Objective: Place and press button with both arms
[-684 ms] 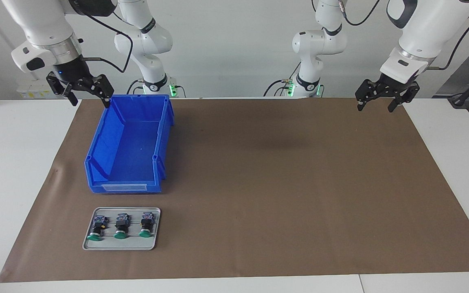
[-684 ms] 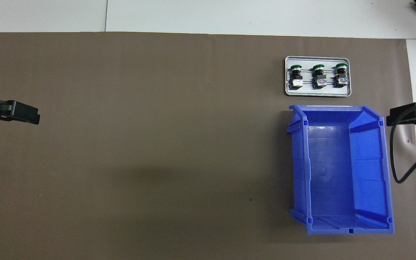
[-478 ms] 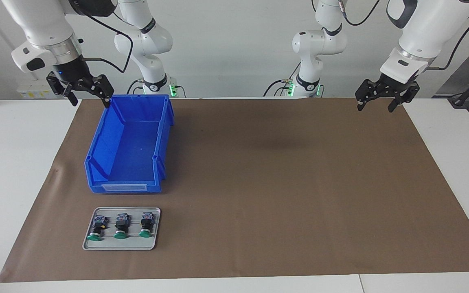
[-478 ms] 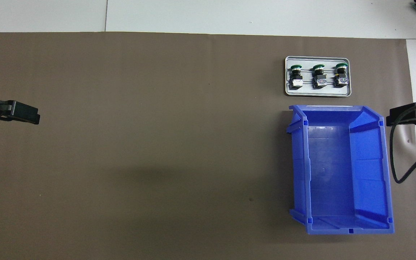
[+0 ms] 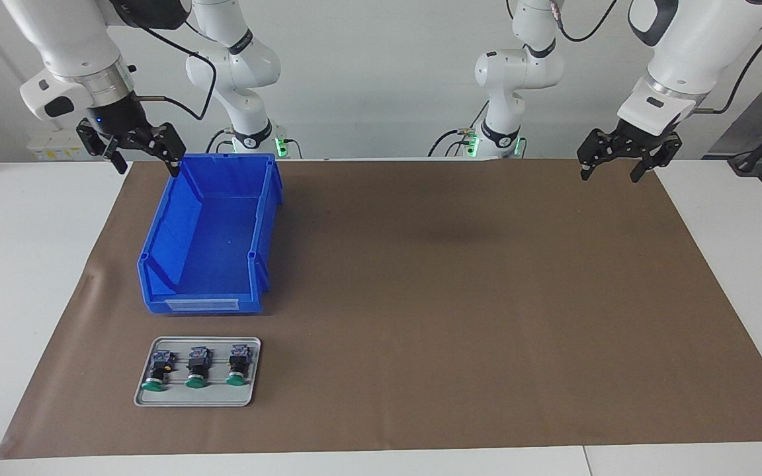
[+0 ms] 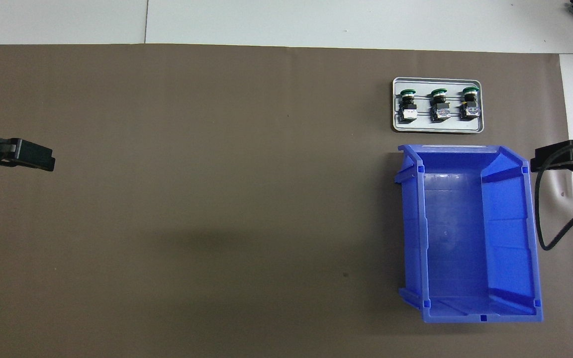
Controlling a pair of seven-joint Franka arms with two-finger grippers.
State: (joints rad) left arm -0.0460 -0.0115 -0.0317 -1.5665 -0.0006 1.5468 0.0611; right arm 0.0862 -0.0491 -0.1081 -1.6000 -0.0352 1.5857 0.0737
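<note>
Both tools are hanging raised with jaws spread wide and holding nothing. Right tool (image 5: 141,153) is hovering over the brown mat (image 5: 460,297) just beside the blue bin (image 5: 209,238), at the bin's corner nearest the tray. Left tool (image 5: 619,162) is waiting over the mat's edge at the left arm's end of the bench (image 5: 738,264).

Three green-capped buttons (image 5: 196,367) are lying in a row on the small grey tray (image 5: 156,396), untouched. The tray is sitting on the mat just beside the bin, farther from the robots than the bin. The bin is standing empty.

Judged from this layout, no step is started; the pick-up step is pending. The next move is calling for the right tool, being the closer one, to travel over the bin to the tray, descend on one button body, and close across it.
</note>
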